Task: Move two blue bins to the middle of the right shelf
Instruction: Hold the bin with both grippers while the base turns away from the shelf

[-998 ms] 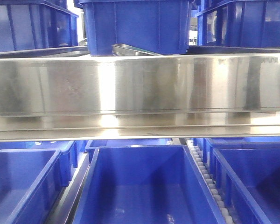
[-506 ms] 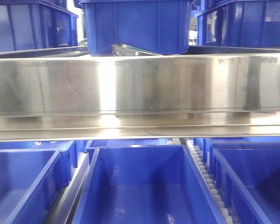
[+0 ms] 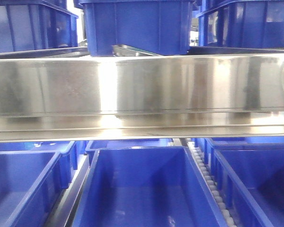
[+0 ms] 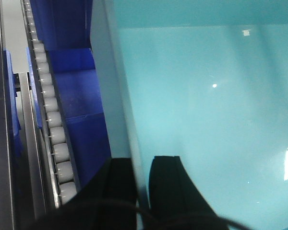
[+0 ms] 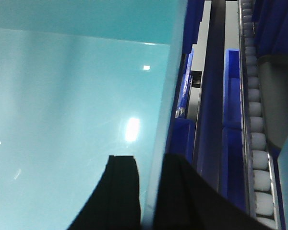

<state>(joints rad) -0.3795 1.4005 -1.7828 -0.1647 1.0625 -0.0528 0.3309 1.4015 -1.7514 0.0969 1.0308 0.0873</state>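
Right now the pale sky-blue rectangular plastic tub (image 4: 206, 110) is gripped by both my arms, and its smooth, plain inside fills most of each wrist view. My left tool (image 4: 141, 165) is closed over the rim of one side wall, one black finger (image 4: 169, 187) pressed on the inner face and the other on the outer face. My right tool (image 5: 151, 160) is clamped the same way over the opposite wall, with the rim running up between its two black fingers. Both views show one pale wall apiece, so I cannot tell whether a second tub sits nested inside the first, nor whether the base rests on anything. Just outside the left wall lies a royal-blue plastic crate (image 4: 79, 96), and beyond that runs a track of small white rollers (image 4: 53, 129) in a metal channel. On the right side the tub's wall stands beside more royal-blue plastic, and another line of white rollers lies further out. From the front camera, a wide brushed stainless-steel shelf beam (image 3: 142, 90) crosses the whole picture. Open royal-blue crates sit side by side below it, the middle one (image 3: 146, 189) flanked on its right by the roller track. More royal-blue crates (image 3: 137, 26) stand on the level above the beam.
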